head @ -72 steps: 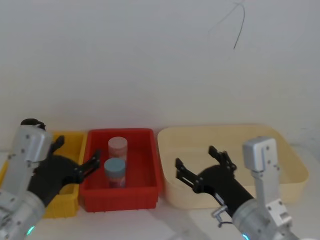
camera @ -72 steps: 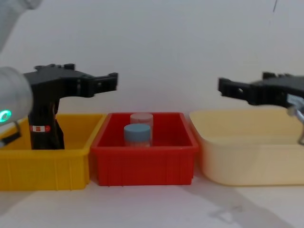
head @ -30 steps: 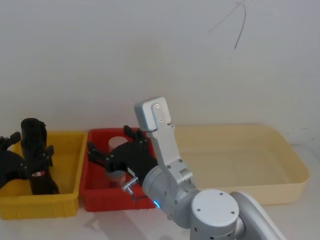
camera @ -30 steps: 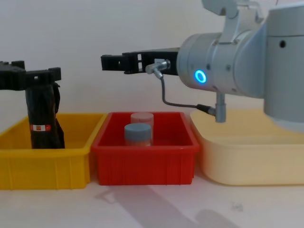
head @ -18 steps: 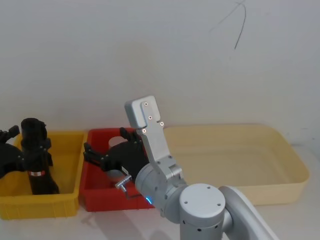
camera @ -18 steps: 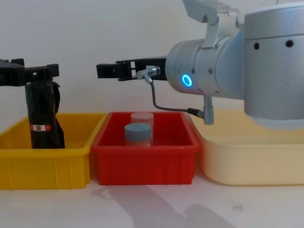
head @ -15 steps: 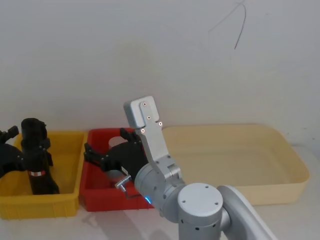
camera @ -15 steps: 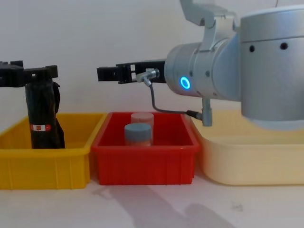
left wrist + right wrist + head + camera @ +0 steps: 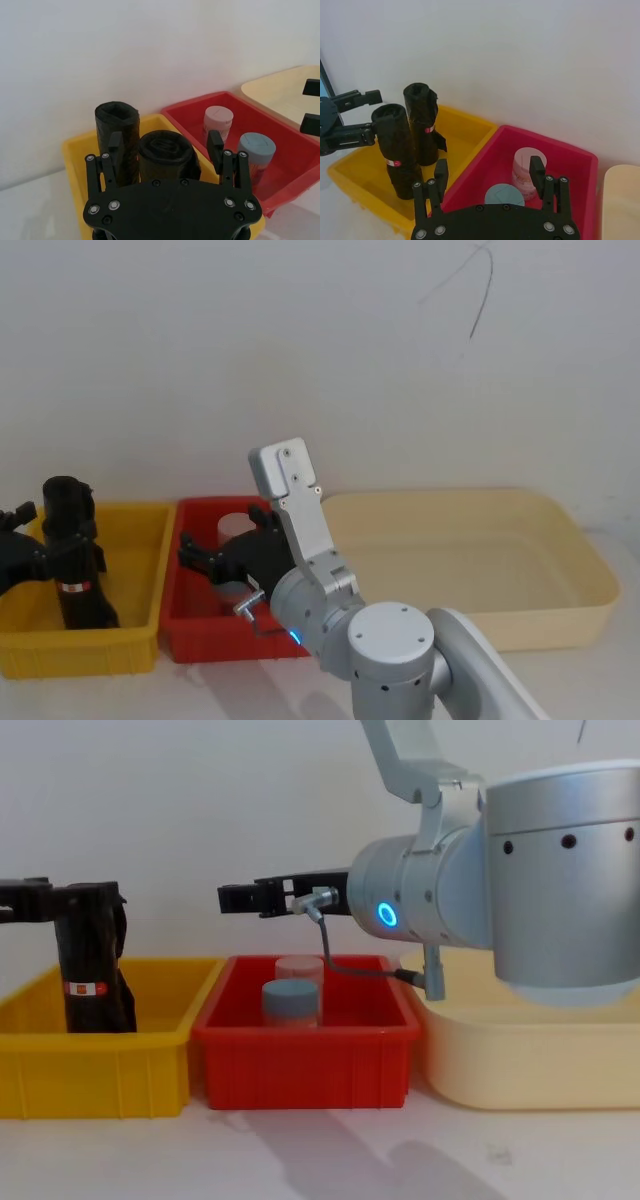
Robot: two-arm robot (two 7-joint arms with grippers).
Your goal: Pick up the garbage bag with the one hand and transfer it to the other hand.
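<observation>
Garbage bag [image 9: 165,155] stands upright in yellow bin [image 9: 75,160] | left gripper [image 9: 165,137] spread wide, straddling its top, nearer | right gripper [image 9: 488,167] spread, over red bin [image 9: 580,170] | you likely clamp left first.

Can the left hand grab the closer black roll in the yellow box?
Probably yes. The left gripper is open with a finger on each side of that black roll, which stands upright in the yellow box; nothing blocks it.

Left gripper [image 9: 100,902] level with top of garbage bag [image 9: 90,970] (upright in yellow bin [image 9: 100,1072]).
</observation>
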